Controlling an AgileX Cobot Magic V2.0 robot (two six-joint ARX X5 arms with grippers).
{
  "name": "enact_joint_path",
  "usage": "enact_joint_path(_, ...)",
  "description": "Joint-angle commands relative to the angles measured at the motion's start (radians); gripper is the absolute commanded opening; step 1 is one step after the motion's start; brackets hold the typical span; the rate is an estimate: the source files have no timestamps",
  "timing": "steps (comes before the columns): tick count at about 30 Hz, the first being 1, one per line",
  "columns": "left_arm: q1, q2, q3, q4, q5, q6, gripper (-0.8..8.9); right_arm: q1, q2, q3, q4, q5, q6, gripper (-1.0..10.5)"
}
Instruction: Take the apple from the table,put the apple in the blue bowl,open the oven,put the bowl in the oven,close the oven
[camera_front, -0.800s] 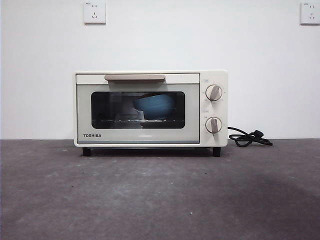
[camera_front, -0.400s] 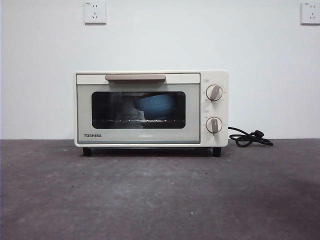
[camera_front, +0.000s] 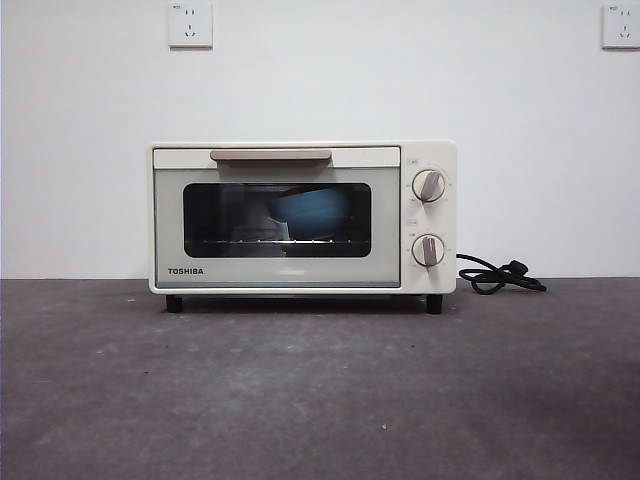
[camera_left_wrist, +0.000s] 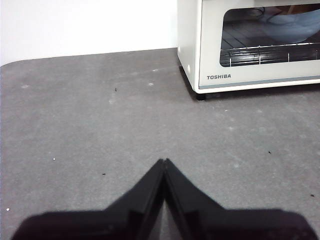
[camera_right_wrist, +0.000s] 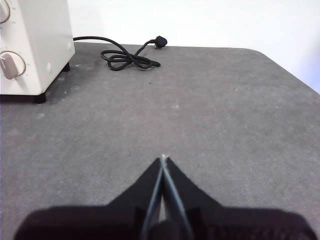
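with its door closed, the oven (camera_front: 303, 217) holds the blue bowl (camera_front: 312, 211)

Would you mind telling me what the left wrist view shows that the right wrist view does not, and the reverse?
Only the left wrist view shows the oven's shut glass door, the TOSHIBA lettering, the blue bowl on the rack behind the glass, and the left gripper, jaws shut, holding nothing. Only the right wrist view shows the two knobs, the coiled black cord with its plug lying on the table, and the right gripper, also shut and holding nothing. Both show the cream oven standing on the dark grey table. The apple appears in neither.
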Motion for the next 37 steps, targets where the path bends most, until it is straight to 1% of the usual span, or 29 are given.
enact_joint_path(1, 0.003, -0.001, -0.010, 0.008, -0.002, -0.007, -0.03, 0.005, -0.003, -0.008, -0.002, -0.003, 0.023, 0.0)
enact_joint_path(4, 0.003, -0.001, -0.010, 0.008, -0.002, -0.008, -0.03, 0.026, -0.003, -0.008, 0.002, -0.003, 0.067, 0.0)
enact_joint_path(7, 0.003, -0.001, -0.010, 0.008, -0.002, -0.007, -0.03, 0.040, -0.003, -0.008, 0.003, -0.003, 0.065, 0.0)
enact_joint_path(37, 0.002, -0.001, -0.010, 0.008, -0.002, -0.008, -0.03, 0.040, -0.002, -0.008, 0.003, -0.002, 0.065, 0.0)
